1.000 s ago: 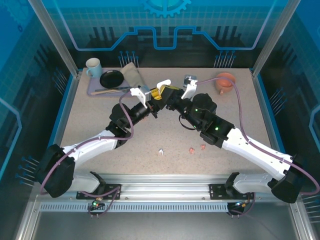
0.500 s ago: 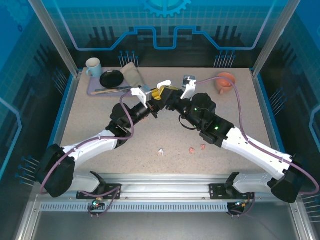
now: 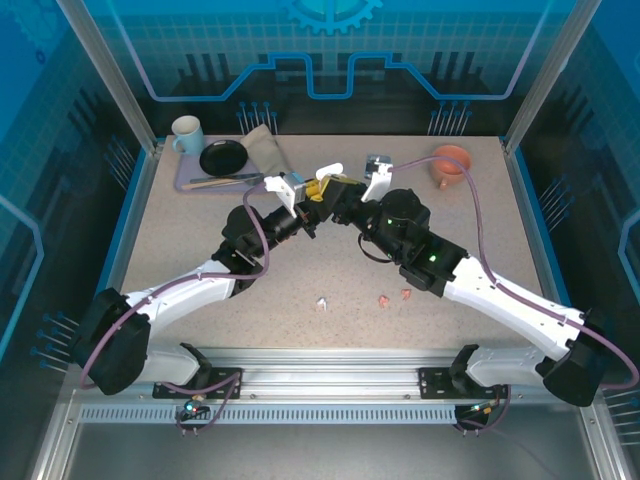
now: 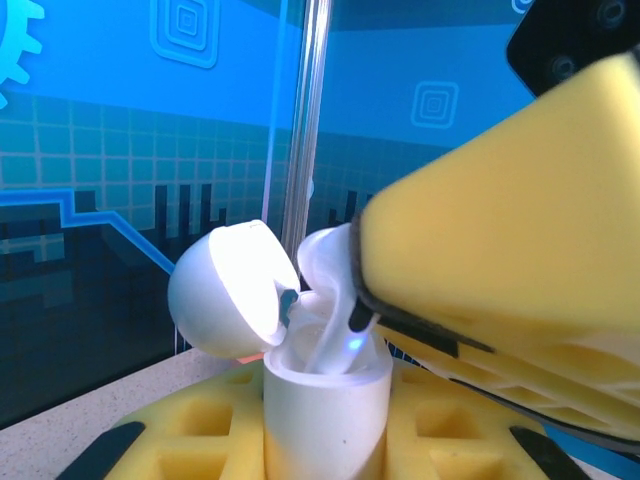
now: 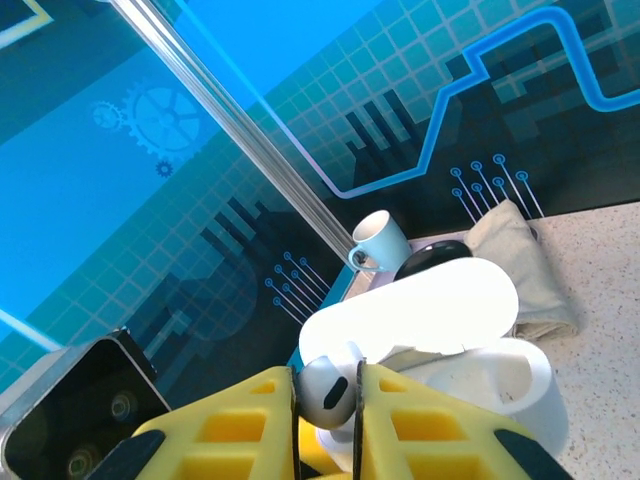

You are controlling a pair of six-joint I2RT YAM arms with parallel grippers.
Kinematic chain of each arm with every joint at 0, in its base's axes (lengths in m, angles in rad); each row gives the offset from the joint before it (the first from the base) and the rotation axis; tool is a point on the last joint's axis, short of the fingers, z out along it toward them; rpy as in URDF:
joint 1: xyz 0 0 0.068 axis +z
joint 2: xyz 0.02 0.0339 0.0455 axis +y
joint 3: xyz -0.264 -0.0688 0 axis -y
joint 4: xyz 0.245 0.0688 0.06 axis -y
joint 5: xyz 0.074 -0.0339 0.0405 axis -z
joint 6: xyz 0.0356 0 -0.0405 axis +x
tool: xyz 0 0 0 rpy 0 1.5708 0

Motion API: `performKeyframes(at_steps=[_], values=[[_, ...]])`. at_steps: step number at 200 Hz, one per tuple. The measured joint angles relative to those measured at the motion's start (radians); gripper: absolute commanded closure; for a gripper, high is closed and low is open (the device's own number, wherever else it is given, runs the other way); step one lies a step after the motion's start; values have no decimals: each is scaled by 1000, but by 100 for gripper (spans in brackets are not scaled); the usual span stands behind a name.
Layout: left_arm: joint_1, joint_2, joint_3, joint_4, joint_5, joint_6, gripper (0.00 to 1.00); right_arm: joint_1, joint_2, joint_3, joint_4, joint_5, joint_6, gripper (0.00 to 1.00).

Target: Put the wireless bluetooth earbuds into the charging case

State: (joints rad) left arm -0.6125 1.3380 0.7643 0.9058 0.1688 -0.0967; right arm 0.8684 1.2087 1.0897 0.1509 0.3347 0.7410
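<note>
- White, glossy plastic forms the charging case (image 4: 325, 405), a rounded pebble-shaped shell standing upright with its domed lid (image 4: 232, 292) swung open to one side.
- Yellow foam-like pads with cut-out ribs line the fingers of both grippers.
- Left gripper (image 3: 290, 190) is clamped tight on the lower body of the charging case, one pad on each side.
- Right gripper (image 5: 328, 388) is nearly closed and pinches a smooth white earbud (image 5: 327, 392) between its pads, held at the open mouth of the charging case and touching its rim.
- Both arms reach forward from their bases, bend at the elbow and meet tip to tip above the middle of the table, at the charging case.
- Speckled beige stone-look table (image 3: 330, 265) lies beneath the charging case.
- Nearer the arm bases than the charging case lie a loose white earbud (image 3: 322, 302), a salmon-pink earbud (image 3: 384, 299) and a second salmon-pink earbud (image 3: 406, 294), all tiny and apart from one another.
- Beyond the charging case on the left arm's side sit a light blue mug (image 3: 186, 130), a round black dish (image 3: 222, 157) and a folded beige cloth (image 3: 262, 145).
- Beyond the charging case on the right arm's side sits a terracotta cup (image 3: 450, 163).
</note>
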Motion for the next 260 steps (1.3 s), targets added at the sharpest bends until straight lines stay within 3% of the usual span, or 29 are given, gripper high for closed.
performKeyframes(at_steps=[80,147,210,243,260], values=[[1,0,0,-19,-47,20,100,41,23,32,-55,85,15,81],[0,0,0,-19,-56,21,100,29,68,105,-109,72,26,73],[0,0,0,-34,-56,24,100,7,74,117,-125,26,72,59],[0,0,0,-49,-56,25,100,-2,73,117,-128,14,92,38],[0,0,0,-54,-56,25,100,-14,70,117,-129,8,95,35]])
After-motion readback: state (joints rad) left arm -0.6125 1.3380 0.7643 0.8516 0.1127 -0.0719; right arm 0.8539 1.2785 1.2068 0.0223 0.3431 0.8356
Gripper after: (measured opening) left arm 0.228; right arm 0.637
